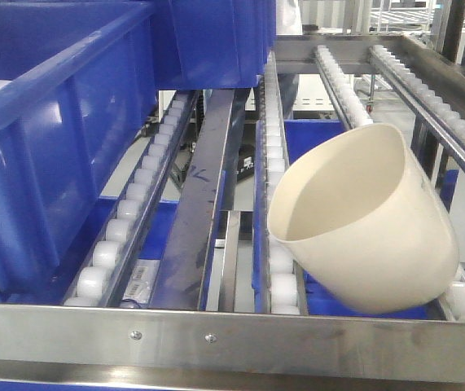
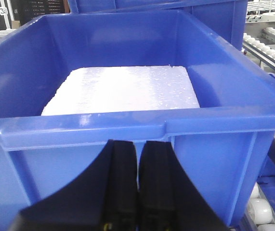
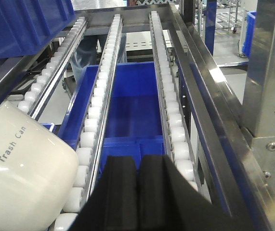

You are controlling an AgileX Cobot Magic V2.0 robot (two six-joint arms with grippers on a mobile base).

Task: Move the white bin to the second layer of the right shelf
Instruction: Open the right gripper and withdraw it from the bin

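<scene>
The white bin lies tipped on the roller rails of the sloped shelf level, its mouth facing left, its base against the steel front lip. In the right wrist view the bin fills the lower left, marked "Trash Can". My right gripper is shut and empty, just right of the bin, above a gap between roller rails. My left gripper is shut and empty, close to the near wall of a blue crate. Neither gripper shows in the front view.
Large blue crates sit on the left of the rack, one holding a white foam slab. Another blue crate lies on the level below. A steel side rail and upright post bound the right.
</scene>
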